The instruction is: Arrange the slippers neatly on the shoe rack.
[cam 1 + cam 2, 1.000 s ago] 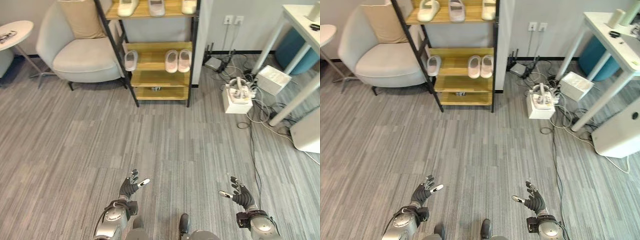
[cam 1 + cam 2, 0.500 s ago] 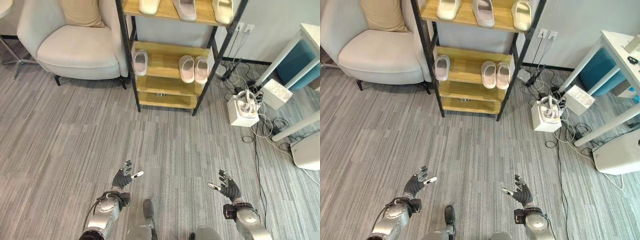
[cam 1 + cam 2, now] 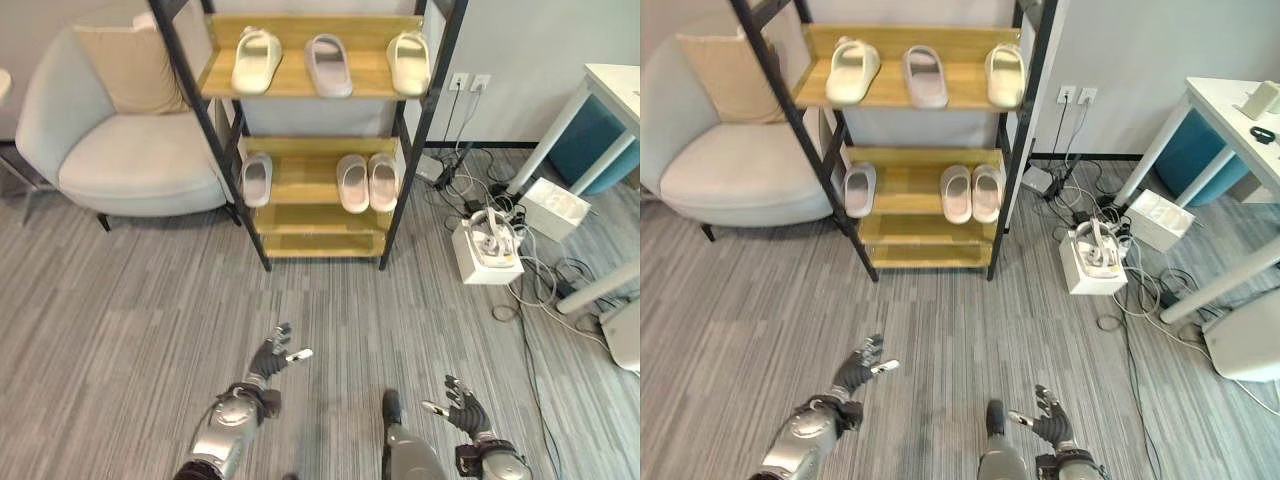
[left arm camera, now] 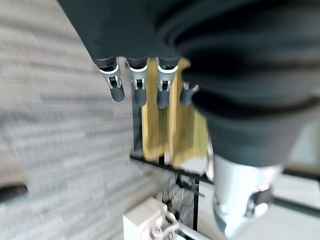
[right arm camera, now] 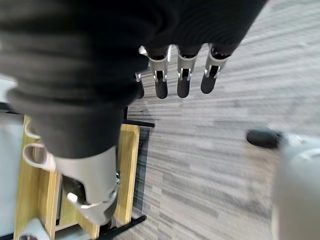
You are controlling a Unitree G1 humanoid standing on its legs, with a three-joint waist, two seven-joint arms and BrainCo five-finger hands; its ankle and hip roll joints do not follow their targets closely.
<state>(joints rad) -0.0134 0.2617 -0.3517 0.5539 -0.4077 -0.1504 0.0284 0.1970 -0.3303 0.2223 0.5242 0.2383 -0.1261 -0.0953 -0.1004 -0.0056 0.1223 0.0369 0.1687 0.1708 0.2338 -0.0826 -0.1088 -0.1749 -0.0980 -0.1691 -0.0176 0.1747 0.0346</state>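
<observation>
pale slippers (image 3: 357,183), wooden shoe rack (image 3: 310,214)

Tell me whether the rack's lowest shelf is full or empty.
Empty of slippers: the lowest shelf shows bare wood, while three slippers sit on the middle shelf and three on the top shelf.

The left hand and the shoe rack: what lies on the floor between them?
Nothing: in the left eye view, the grey floor between the left hand and the shoe rack is bare; the hand is open and holds nothing.
</observation>
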